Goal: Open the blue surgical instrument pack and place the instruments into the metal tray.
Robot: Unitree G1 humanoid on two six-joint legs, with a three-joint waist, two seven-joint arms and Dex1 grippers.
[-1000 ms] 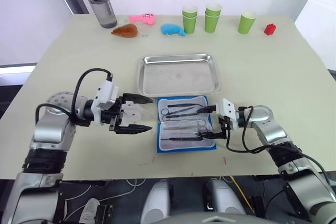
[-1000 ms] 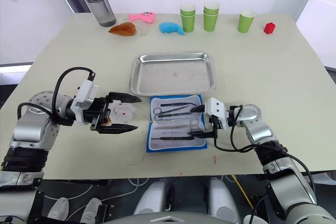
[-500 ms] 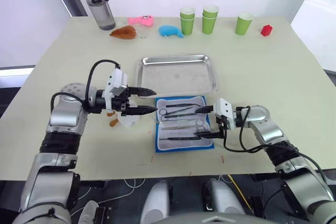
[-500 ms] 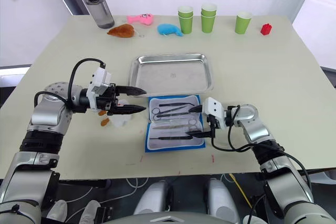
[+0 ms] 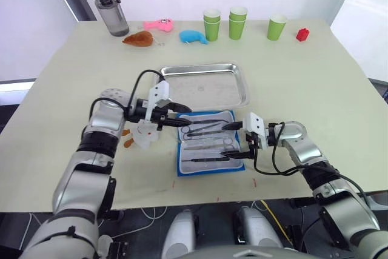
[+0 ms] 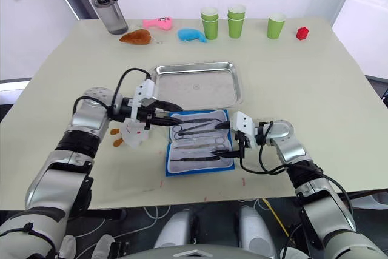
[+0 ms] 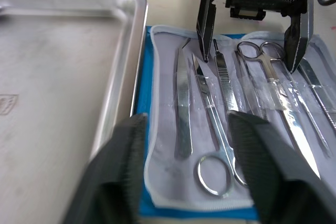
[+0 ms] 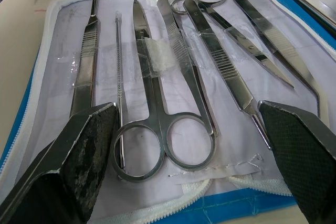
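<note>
Flanking opened pack (image 5: pixel 208 142), end effectors (image 5: pixel 183 122) (image 5: pixel 234 141) agape

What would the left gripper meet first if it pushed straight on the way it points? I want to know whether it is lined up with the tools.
Probably the instruments in the open blue surgical instrument pack; the left gripper points across its upper edge, fingers open. Farther along waits the right gripper.

Left arm: silver-grey, elbow bent, forearm reaching inward and level. Left gripper (image 5: pixel 176 121): two black fingers (image 7: pixel 121 171) parted, pointing toward the robot's right.

Right arm: silver-grey, elbow bent, forearm angled inward, black cable looped at the wrist. Right gripper (image 5: pixel 233 141): two black fingers (image 8: pixel 73 156) spread wide, pointing toward the robot's left, facing the left gripper.
</note>
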